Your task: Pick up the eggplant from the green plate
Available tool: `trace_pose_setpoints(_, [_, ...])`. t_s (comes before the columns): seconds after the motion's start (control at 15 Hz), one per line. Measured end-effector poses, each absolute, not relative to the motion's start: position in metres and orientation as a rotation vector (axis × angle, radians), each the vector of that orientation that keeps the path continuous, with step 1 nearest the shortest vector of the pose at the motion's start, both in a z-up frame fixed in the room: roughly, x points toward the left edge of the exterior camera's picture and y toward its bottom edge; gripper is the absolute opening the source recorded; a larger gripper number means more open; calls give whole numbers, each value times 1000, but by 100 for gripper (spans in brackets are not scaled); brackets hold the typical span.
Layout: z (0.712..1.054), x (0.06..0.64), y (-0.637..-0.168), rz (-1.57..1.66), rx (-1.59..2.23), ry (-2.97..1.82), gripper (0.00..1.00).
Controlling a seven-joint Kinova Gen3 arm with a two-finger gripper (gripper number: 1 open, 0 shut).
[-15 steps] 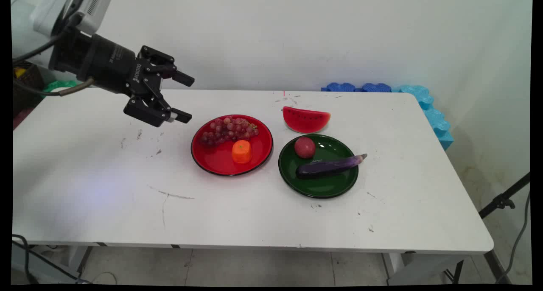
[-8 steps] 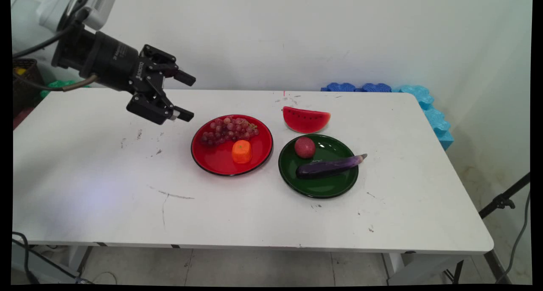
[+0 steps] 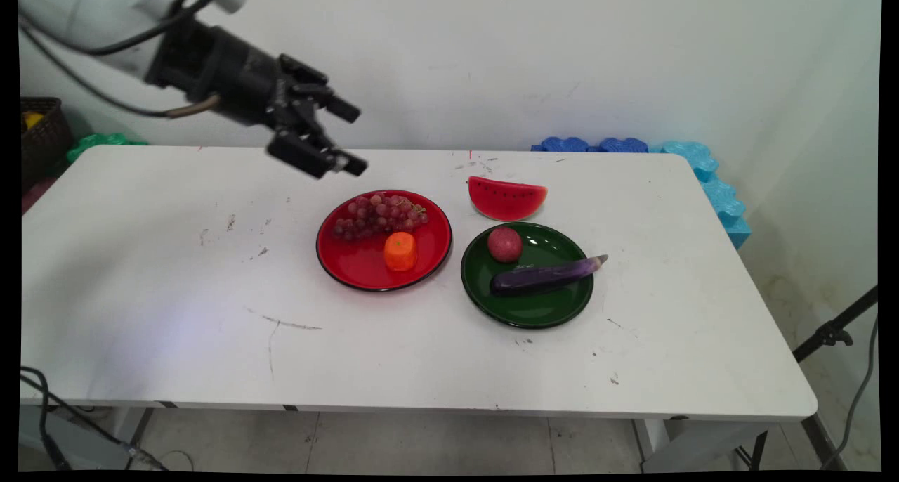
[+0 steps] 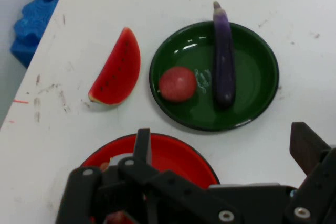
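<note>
Above the table (image 3: 175, 271), the gripper (image 3: 355, 136) has risen and advanced toward the red plate (image 3: 365, 268), fingers spread, holding nothing. Beyond it sits the green plate (image 4: 257, 85), undisturbed.

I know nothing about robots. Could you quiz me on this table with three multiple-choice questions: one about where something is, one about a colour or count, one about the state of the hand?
1. Where does the watermelon slice lie?
A. On the red plate
B. On the bare table, beside the green plate
C. Between the fingers

2. How many plates are there?
A. One
B. Two
C. Three

3. How is the gripper?
A. Open and empty, above the table
B. Shut on the eggplant
C. Resting on the green plate

Answers:
1 B: the slice lies behind the green plate's rim, on no plate.
2 B: only the red plate and the green one show.
3 A: the fingers stand apart with nothing between them; the eggplant lies in the green plate.
</note>
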State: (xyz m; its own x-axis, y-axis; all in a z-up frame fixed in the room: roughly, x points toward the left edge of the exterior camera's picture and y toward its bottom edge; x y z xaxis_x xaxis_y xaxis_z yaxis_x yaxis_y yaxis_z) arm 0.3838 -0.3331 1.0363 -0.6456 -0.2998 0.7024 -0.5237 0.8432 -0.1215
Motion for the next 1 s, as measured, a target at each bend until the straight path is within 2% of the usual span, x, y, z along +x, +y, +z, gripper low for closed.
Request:
trace_pose_setpoints(0.47, [1014, 308, -386, 384, 681, -2355, 100])
trace_pose_setpoints(1.0, [948, 225, -433, 270, 720, -2449, 100])
